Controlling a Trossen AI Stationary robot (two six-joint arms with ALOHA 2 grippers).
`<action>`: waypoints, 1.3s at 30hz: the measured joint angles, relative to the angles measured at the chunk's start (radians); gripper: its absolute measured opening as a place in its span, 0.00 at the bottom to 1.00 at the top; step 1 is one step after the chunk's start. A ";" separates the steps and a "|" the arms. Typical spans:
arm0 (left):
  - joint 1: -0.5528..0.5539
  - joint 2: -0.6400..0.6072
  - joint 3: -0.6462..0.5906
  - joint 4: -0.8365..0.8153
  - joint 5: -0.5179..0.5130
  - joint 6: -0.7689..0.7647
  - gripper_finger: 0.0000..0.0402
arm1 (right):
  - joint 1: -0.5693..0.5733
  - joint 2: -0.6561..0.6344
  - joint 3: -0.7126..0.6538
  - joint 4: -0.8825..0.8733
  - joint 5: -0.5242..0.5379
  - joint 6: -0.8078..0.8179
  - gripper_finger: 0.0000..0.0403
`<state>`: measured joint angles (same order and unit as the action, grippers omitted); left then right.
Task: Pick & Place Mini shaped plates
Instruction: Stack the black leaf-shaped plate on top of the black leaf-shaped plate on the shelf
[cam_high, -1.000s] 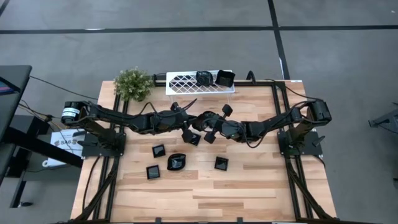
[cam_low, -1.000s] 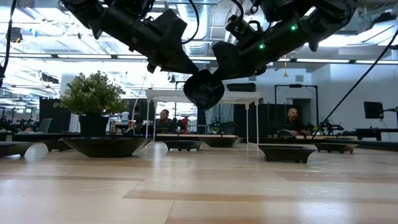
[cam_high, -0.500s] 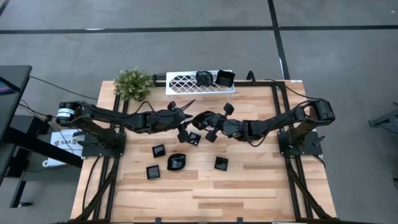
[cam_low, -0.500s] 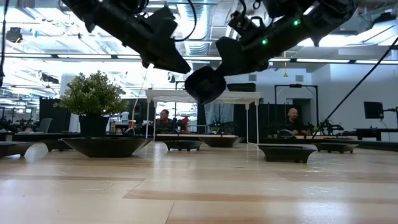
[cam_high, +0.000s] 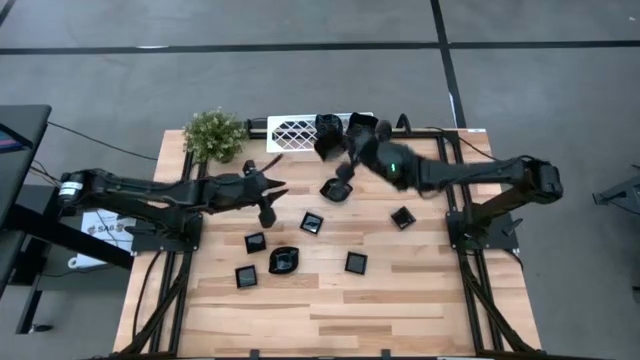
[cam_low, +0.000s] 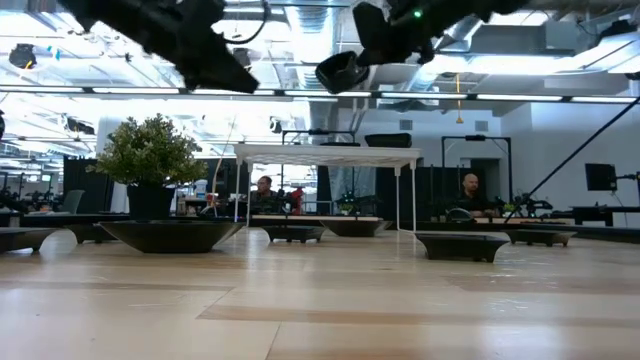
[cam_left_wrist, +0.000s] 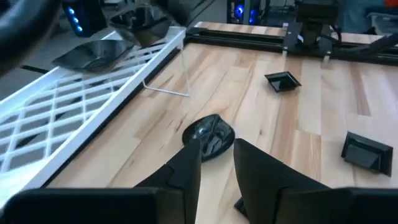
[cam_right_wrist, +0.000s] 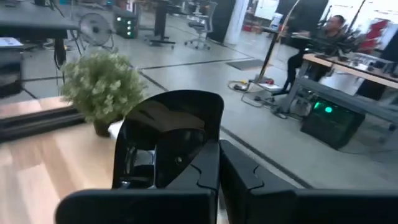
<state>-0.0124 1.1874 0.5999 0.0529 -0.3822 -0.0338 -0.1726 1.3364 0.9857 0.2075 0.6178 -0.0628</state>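
Several glossy black mini plates lie flat on the wooden table, among them a round one (cam_high: 333, 190) (cam_left_wrist: 208, 134) and square ones (cam_high: 311, 222) (cam_high: 402, 216) (cam_high: 355, 262). Two more (cam_high: 325, 125) (cam_high: 362, 122) sit on the white lattice rack (cam_high: 295, 132) at the far edge. My right gripper (cam_high: 350, 158) (cam_right_wrist: 211, 163) is raised high beside the rack, shut on a black plate (cam_right_wrist: 168, 127) (cam_low: 340, 70). My left gripper (cam_high: 266, 207) (cam_left_wrist: 217, 158) hovers over the table left of the round plate, open and empty. My right gripper pinches the black plate between its two fingers (cam_right_wrist: 249, 180) at the plate's lower rim (cam_right_wrist: 186, 165). The plate stands on edge above the fingers, its hollow side toward the camera. It is lifted clear, high above the table in the low view.
A potted plant (cam_high: 214, 134) stands at the far left corner next to the rack. More plates lie near the table's middle (cam_high: 255, 242) (cam_high: 284, 260) (cam_high: 245, 276). The near half of the table shows bare wood. People sit in the room beyond.
Both grippers met over the table's middle at one plate. The left gripper has drawn back toward the left edge without it. The right gripper has risen and swung toward the far edge and the rack, carrying the plate along.
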 joint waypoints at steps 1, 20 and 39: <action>-0.001 -0.027 -0.021 -0.001 0.000 -0.001 0.24 | -0.035 0.008 0.044 -0.054 -0.041 0.000 0.00; -0.007 -0.222 -0.141 0.097 0.028 -0.012 0.25 | -0.559 0.493 0.897 -0.830 -0.838 -0.016 0.00; -0.008 -0.224 -0.140 0.113 0.028 0.030 0.25 | -0.640 0.686 1.055 -1.027 -1.022 -0.090 0.00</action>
<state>-0.0208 0.9634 0.4595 0.1661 -0.3542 -0.0040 -0.8124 2.0224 2.0411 -0.8199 -0.4046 -0.1527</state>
